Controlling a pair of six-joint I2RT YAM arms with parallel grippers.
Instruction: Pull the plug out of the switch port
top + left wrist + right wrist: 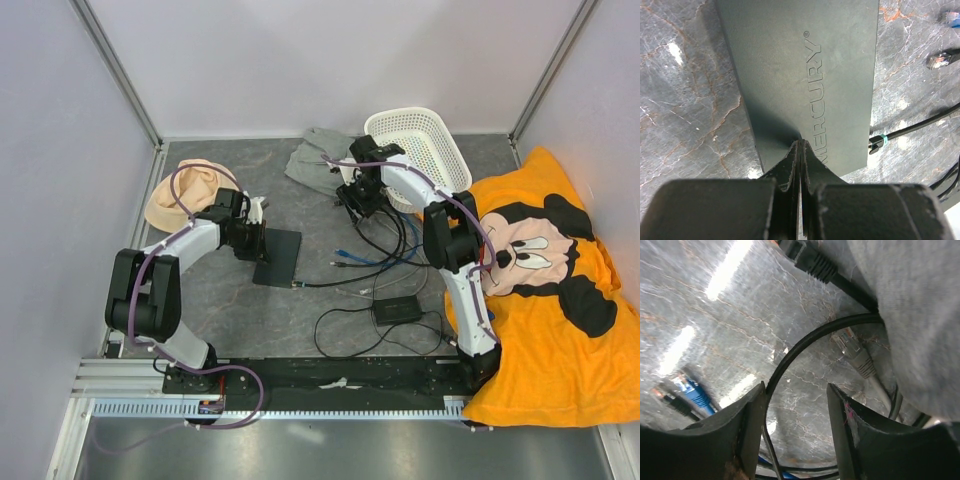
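The flat black switch box [279, 256], lettered MERCURY [805, 75], lies on the grey table. My left gripper [801, 142] is shut, and its tips rest on the box's near end [256, 238]. One black plug with a green band [879, 142] sits in a port on the box's side edge, and its cable [330, 283] runs off to the right. The port openings themselves are hidden. My right gripper [796, 390] is open and holds nothing. It hovers over loose cables [352, 200], with a black cable loop [790, 355] passing by its left finger.
Loose plugs lie about: grey [855, 352], black [810, 260], blue [695, 392], and others [942, 60]. A grey cloth [315, 155] and a white basket [420, 140] sit at the back, and a black power brick [397, 311] near the front. An orange pillow [560, 290] is on the right, a tan hat [185, 190] on the left.
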